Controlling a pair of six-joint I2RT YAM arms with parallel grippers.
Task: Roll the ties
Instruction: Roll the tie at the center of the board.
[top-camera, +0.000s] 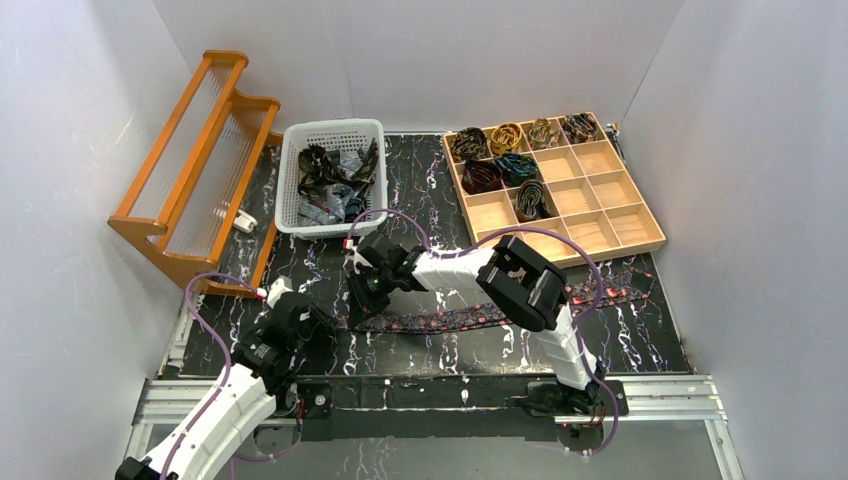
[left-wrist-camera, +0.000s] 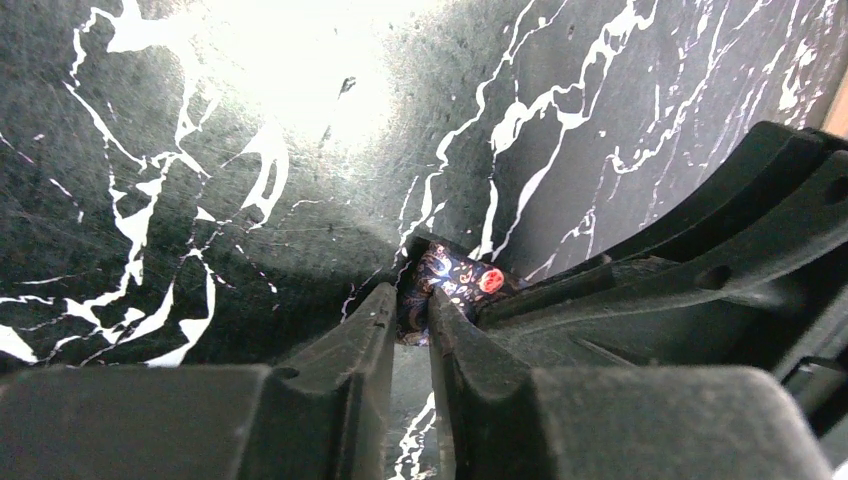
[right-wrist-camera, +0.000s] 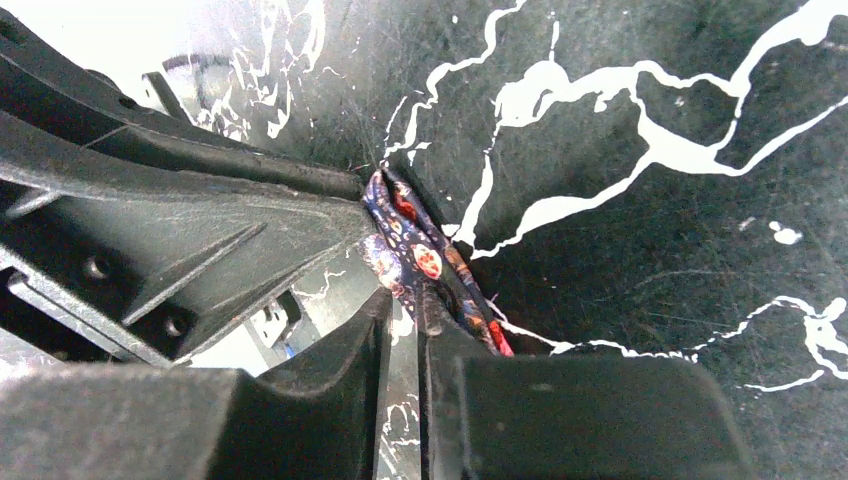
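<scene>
Two grippers meet at one end of the dotted tie (top-camera: 450, 321), which lies flat and unrolled across the table (top-camera: 640, 345) — the left gripper (left-wrist-camera: 412, 315) is pinched on the very tip, and the right gripper (right-wrist-camera: 402, 315) is nipped onto the fabric just beside it. By my reading the first turn of the coil is only being started, with seven rolled ties (top-camera: 516, 168) in the wooden tray (top-camera: 655, 240) and loose ties (top-camera: 325, 185) waiting in the white basket (top-camera: 330, 128). The next move calls for folding the tip onto itself and turning it tightly along the strip — without the end slipping free.
</scene>
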